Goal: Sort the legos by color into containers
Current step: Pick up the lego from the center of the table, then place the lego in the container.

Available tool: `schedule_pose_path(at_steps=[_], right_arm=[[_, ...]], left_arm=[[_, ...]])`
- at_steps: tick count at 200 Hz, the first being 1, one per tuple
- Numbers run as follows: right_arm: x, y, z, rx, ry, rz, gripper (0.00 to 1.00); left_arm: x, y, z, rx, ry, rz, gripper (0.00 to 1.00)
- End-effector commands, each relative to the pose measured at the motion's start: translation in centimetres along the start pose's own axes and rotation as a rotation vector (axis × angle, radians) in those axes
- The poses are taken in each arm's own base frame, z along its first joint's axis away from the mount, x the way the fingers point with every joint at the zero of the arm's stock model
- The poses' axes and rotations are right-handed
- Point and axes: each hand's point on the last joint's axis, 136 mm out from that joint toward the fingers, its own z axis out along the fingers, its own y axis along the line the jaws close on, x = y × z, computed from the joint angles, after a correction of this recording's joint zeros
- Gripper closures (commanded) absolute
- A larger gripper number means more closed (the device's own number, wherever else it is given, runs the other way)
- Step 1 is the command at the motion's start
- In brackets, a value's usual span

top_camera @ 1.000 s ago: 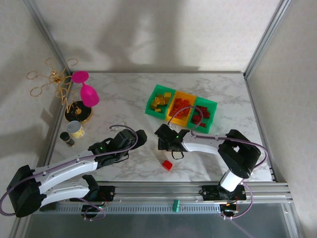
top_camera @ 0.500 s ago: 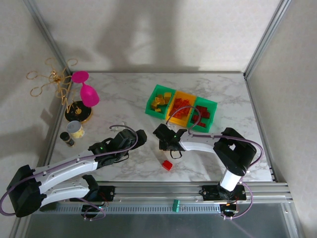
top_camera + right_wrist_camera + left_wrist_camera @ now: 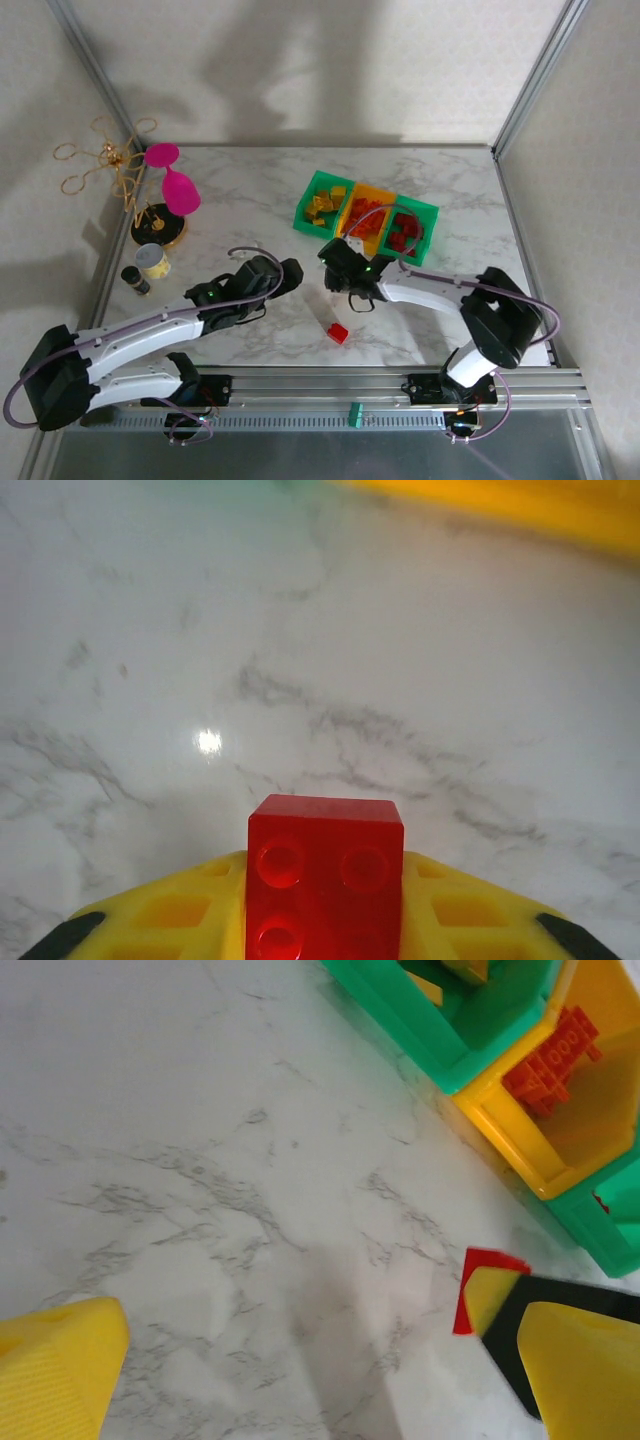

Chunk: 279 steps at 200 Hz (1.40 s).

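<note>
My right gripper (image 3: 342, 268) is shut on a red lego (image 3: 325, 875), held just above the marble a little in front of the containers (image 3: 365, 218). The row of three bins runs green with yellow bricks (image 3: 322, 205), yellow-orange with orange-red bricks (image 3: 368, 217), and green with red bricks (image 3: 410, 232). Another red lego (image 3: 338, 333) lies on the table near the front edge. My left gripper (image 3: 276, 280) hovers open and empty left of the right one; its wrist view shows the bins (image 3: 560, 1160) at upper right and a red brick edge (image 3: 468, 1295) by its right finger.
At the left stand a pink wine glass (image 3: 178, 188), a gold wire stand (image 3: 115, 160), a cream cup (image 3: 153, 261) and a small dark bottle (image 3: 134, 280). Metal frame posts rise at the table's back corners, and a rail (image 3: 350, 385) runs along the front.
The right gripper has moved a little up and toward the bins and closed on its red lego. The left gripper has edged slightly to the right. The loose red lego has not moved.
</note>
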Motion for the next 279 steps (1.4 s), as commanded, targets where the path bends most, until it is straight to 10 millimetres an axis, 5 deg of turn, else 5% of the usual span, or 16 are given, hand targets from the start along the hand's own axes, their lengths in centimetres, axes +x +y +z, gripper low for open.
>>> schedule_pose_path(at_steps=[1, 71, 99, 146, 209, 235, 279], right_arm=[[-3.0, -1.6, -2.0, 0.004, -0.078, 0.015, 0.67], [-13.1, -11.5, -4.5, 0.11, -0.256, 0.187, 0.65], [-15.7, -15.2, -3.1, 0.175, -0.258, 0.231, 0.65], [-17.8, -17.6, -0.2, 0.211, -0.24, 0.25, 0.57], [-17.9, -16.0, -2.0, 0.144, -0.238, 0.187, 0.32], [-15.5, -13.5, -2.9, 0.091, -0.188, 0.102, 0.26], [-8.6, -8.9, -4.0, -0.044, -0.041, -0.028, 0.14]], left_arm=[[-0.7, -3.7, -0.1, 0.09, 0.008, 0.02, 0.0], [-0.7, -8.0, 1.5, 0.18, 0.047, 0.069, 0.0], [-0.6, -9.1, 2.1, 0.183, 0.065, 0.117, 0.0], [-0.1, -10.2, 2.5, 0.208, 0.096, 0.169, 0.0], [-0.3, -9.5, 2.3, 0.181, 0.081, 0.195, 0.0], [-0.1, -9.1, 1.9, 0.195, 0.08, 0.204, 0.0], [0.1, -6.5, 0.6, 0.144, 0.081, 0.211, 0.0]])
